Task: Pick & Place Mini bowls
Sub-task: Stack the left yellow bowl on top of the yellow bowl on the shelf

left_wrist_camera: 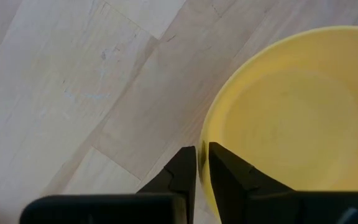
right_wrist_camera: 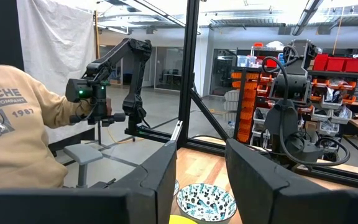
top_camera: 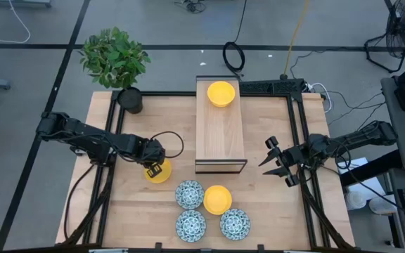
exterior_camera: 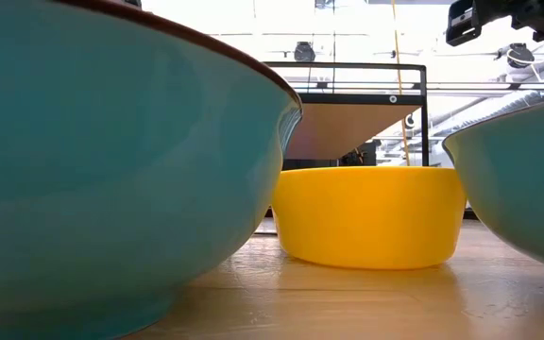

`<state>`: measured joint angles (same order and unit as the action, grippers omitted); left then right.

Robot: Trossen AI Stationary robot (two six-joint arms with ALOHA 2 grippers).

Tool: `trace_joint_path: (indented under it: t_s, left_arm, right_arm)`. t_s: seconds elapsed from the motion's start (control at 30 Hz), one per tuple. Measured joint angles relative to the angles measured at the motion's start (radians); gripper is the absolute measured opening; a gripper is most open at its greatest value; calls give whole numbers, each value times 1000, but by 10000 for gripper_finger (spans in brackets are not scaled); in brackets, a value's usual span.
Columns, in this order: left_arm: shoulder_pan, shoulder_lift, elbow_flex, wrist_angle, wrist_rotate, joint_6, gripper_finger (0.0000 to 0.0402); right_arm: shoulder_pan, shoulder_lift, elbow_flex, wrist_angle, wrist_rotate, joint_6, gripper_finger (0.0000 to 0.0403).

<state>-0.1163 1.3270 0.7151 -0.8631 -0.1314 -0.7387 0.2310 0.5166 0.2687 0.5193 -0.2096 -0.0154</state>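
Note:
Near the table's left-centre, my left gripper (top_camera: 155,167) is part open astride the rim of a plain yellow mini bowl (top_camera: 159,173). Another yellow bowl (top_camera: 221,93) sits on the far end of a raised wooden stand (top_camera: 220,133). By the near edge stand three blue-floral bowls (top_camera: 189,194) (top_camera: 190,225) (top_camera: 235,223) and a yellow bowl (top_camera: 217,199), which also fills the middle of the low view (exterior_camera: 371,215). My right gripper (top_camera: 276,161) hovers open near the table's right edge, touching nothing; its wrist view shows one floral bowl (right_wrist_camera: 207,202) past the fingers. My left gripper straddles the yellow bowl's rim (left_wrist_camera: 205,146), one finger (left_wrist_camera: 180,173) outside the wall and the other (left_wrist_camera: 229,177) inside the hollow. The fingers come from above, pointing down. Whether the bowl rests on the table or hangs just above it I cannot tell.
A dark pot with a green plant (top_camera: 129,98) stands at the table's far-left corner. A black frame (top_camera: 297,140) runs along the table's sides. A person in a beige sweatshirt (right_wrist_camera: 17,137) stands off the table's near side. Bare wood lies left of the bowl at my left gripper.

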Motion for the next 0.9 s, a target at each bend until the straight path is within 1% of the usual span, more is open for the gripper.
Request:
trace_joint_path:
  t_s: [0.23,0.3,0.37,0.47,0.6,0.73,0.9]
  left_arm:
    - [0,0,0,0,-2,21,49]
    - [0,0,0,0,-4,38,38]
    - [0,0,3,0,-22,50,15]
    - [0,0,27,-4,-54,63,11]
    - [-3,0,94,-10,-61,117,6]
    - [-8,1,192,-22,-66,172,8]
    - [-5,1,344,-117,-141,211,5]
  right_arm:
    - [0,0,0,0,0,0,125]
    - [0,0,0,0,0,0,125]
    - [0,0,0,0,0,0,125]
    - [0,0,0,0,0,0,125]
    - [0,0,0,0,0,0,125]
    - [0,0,0,0,0,0,125]
    - [0,0,0,0,0,0,125]
